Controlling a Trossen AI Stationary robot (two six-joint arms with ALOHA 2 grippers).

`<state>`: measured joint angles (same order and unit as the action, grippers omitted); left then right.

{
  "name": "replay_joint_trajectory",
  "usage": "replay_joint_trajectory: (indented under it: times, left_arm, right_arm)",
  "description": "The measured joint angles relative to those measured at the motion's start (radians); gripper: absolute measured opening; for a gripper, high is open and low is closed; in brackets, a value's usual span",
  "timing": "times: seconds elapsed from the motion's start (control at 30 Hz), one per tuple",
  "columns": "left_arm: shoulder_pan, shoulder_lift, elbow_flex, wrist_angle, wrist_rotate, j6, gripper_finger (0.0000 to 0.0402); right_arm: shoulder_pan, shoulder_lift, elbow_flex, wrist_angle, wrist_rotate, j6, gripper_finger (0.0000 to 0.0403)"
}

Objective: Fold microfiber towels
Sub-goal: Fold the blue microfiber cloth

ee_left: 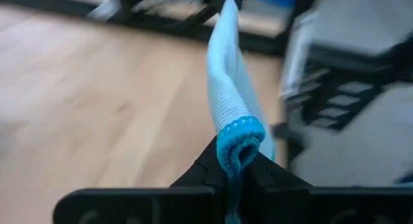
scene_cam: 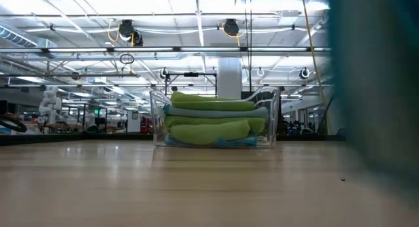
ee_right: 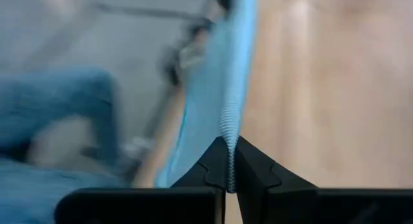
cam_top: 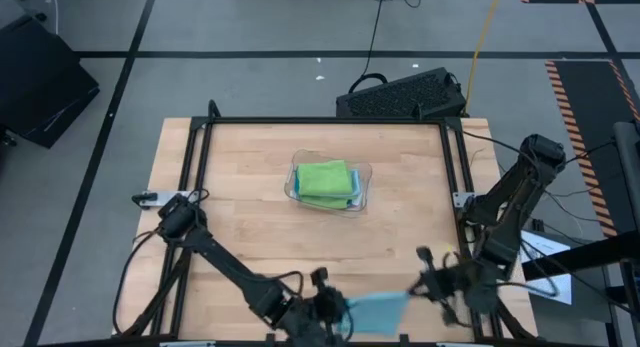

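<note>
Light blue towel (cam_top: 377, 311) held stretched between both grippers above the counter's (cam_top: 250, 217) near edge; left gripper (ee_left: 235, 179) fingers closed on one edge; right gripper (ee_right: 229, 179) fingers closed on the opposite edge; folded green and blue towels (cam_top: 325, 180) stacked in clear tray (cam_top: 364, 173) mid-counter.

Light blue towel (cam_top: 377, 311) stretched at near edge; green towels (cam_top: 325, 179) stacked mid-table.
</note>
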<state>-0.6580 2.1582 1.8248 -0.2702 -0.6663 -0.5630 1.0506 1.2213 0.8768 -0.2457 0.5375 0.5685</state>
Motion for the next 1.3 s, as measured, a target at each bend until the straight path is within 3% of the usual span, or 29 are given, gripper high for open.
replay_joint_trajectory:
  times: [0.2,0.5,0.77,1.0,1.13,1.3]
  left_arm:
    - [0.079,0.000,0.000,-0.284,-0.067,-0.115,0.0007]
    - [0.182,0.001,-0.025,-0.431,-0.036,-0.067,0.0020]
    - [0.190,0.002,-0.140,-0.407,-0.050,-0.117,0.0017]
    - [0.168,0.002,-0.174,-0.407,-0.090,0.028,0.0007]
    - [0.158,0.001,-0.201,-0.377,-0.106,0.057,0.0021]
    - [0.116,0.001,-0.226,-0.296,-0.106,0.074,0.0007]
  right_arm:
    - [-0.190,0.002,-0.045,-0.259,0.057,-0.017,0.0008]
    - [-0.380,0.002,-0.213,-0.120,0.064,-0.217,0.0009]
    - [-0.409,0.001,-0.267,-0.009,0.058,-0.297,0.0009]
    - [-0.396,0.004,-0.346,0.315,-0.045,-0.288,0.0009]
    - [-0.384,0.005,-0.378,0.387,-0.042,-0.265,0.0009]
    - [-0.368,0.013,-0.395,0.420,-0.072,-0.199,0.0009]
